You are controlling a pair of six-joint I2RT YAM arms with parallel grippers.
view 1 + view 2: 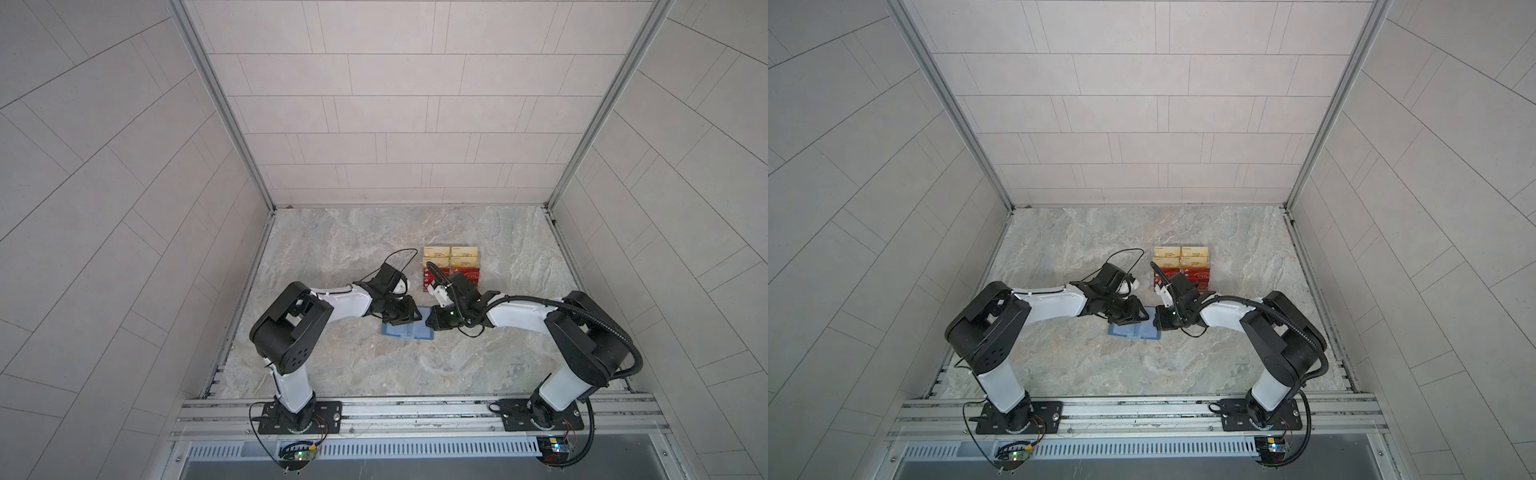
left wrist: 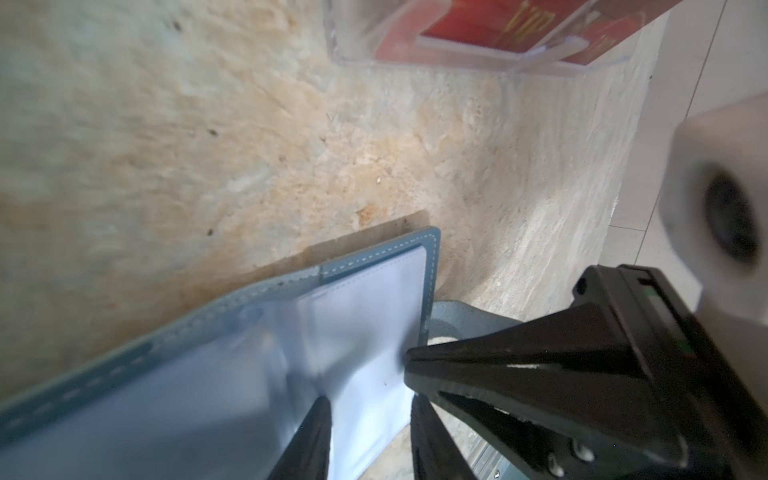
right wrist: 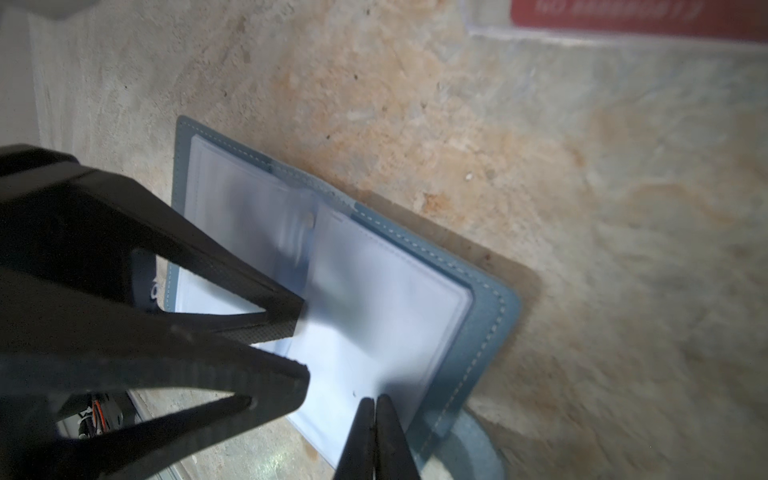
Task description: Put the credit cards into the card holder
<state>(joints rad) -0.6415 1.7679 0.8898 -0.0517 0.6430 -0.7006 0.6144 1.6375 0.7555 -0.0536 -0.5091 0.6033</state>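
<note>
Closest to the lens in the right wrist view, the right gripper (image 3: pixel 375 400) is seen clenched, its two black fingers pressed together with no gap. Its tip is set at the outer edge of the pale clear sleeves of the card holder (image 3: pixel 490 316). Whether a sleeve is pinched between the fingers cannot be told. In the same view the left gripper (image 3: pixel 302 345) is seen released, its jaws partly apart over the fold between the pages. Nothing is seen clamped between them, and contact with the sleeve cannot be judged.

In both top views the card holder is found lying open and flat, sleeves up, near the middle of the marbled table (image 1: pixel 332 257). It is reached from 9 o'clock by the left gripper and from 3 o'clock by the right gripper, so that the two tips nearly meet over it. The snap tab strap (image 2: pixel 457 316) is seen projecting from the holder's 3 o'clock edge, just beside the right gripper's tip.

The credit cards (image 1: pixel 471 275) are stored in the nearer tiers of a clear rack (image 2: pixel 353 54), which is placed at 1 o'clock from the card holder, near it but apart. Gold-yellow cards (image 1: pixel 451 256) are stacked in the farther tiers, at 12 o'clock of the red ones.
</note>
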